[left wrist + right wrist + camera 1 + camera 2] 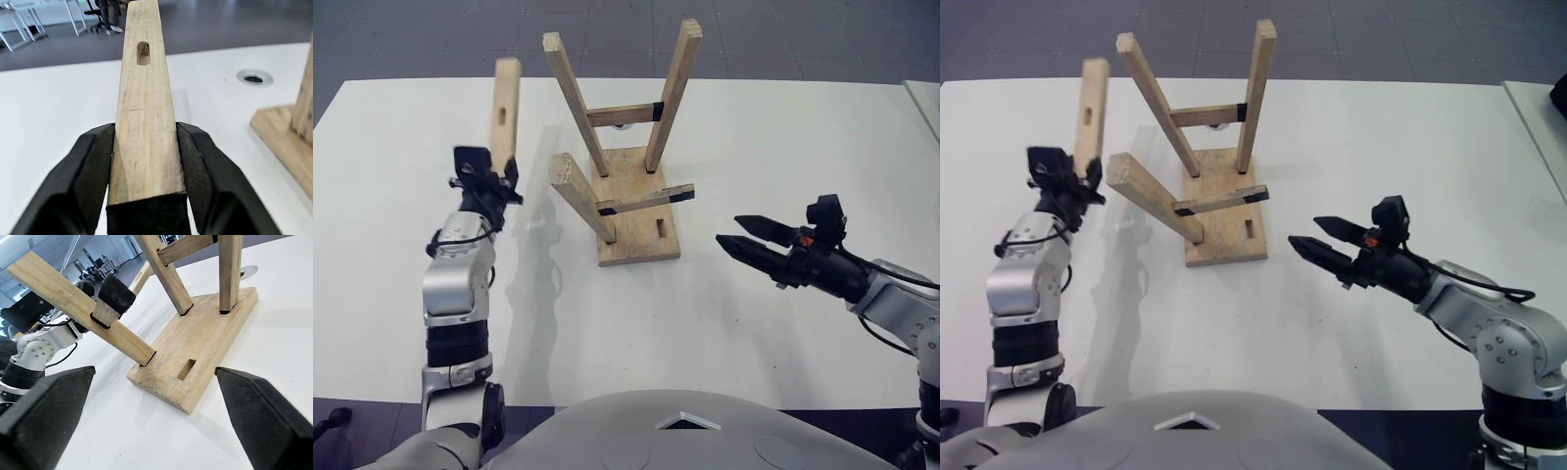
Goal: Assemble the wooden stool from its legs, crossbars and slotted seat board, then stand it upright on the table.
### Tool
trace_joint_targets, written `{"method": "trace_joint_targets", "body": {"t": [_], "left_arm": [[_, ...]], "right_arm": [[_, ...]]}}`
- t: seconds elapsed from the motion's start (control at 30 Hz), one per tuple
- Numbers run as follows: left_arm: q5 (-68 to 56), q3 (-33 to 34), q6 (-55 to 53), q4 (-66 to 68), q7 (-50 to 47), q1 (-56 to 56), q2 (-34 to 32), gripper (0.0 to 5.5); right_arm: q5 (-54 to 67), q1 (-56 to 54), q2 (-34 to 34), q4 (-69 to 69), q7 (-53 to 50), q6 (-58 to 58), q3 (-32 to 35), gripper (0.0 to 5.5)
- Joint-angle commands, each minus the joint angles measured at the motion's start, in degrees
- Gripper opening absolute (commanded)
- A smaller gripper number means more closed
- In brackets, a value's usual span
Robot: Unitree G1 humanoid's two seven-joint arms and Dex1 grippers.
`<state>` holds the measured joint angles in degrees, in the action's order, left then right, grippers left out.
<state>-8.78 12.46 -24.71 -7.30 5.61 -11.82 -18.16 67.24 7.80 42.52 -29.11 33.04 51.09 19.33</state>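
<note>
**Stool parts and tooling: bare wood, black plastic, white table top.**
We list 1 seat board (636, 211) of pale raw wood, matt, with coarse grain and rough slot edges. We list 3 fitted legs (573, 98) and 1 loose leg (145, 98) of the same unvarnished timber, their sawn faces lightly fibrous and the drilled hole ragged inside. We list 2 crossbars (625, 115) of bare wood with matt black ends. We record the left gripper (145, 132) with black fingers (93, 166) that carry a fine ribbed texture. The right gripper (727, 229) is black plastic of dull sheen, and the table (783, 137) is smooth, white and matt.
</note>
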Motion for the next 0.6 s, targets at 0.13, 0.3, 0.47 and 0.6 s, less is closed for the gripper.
{"method": "trace_joint_targets", "body": {"t": [0.13, 0.3, 0.47, 0.6], "left_arm": [[-8.4, 7.6, 8.0, -1.0, 7.4, -13.4, -6.3, 2.02], [-30.8, 10.3, -4.7, -9.0, 14.0, -21.8, -7.5, 2.02], [-65.4, 12.4, -23.5, -11.8, 15.4, -28.3, -13.3, 2.02], [-83.1, 10.5, -30.4, -10.5, 17.2, -28.0, -17.2, 2.02]], "right_arm": [[14.5, -21.5, 7.0, 6.2, -10.0, -0.3, 10.3, 5.40], [29.5, -40.9, 3.8, 8.2, -24.0, -2.6, 2.7, 5.40], [36.8, -50.5, -2.2, 11.3, -28.5, -3.9, -4.6, 5.40], [36.9, -52.4, -6.3, 13.5, -26.1, -2.1, -9.2, 4.92]]}}
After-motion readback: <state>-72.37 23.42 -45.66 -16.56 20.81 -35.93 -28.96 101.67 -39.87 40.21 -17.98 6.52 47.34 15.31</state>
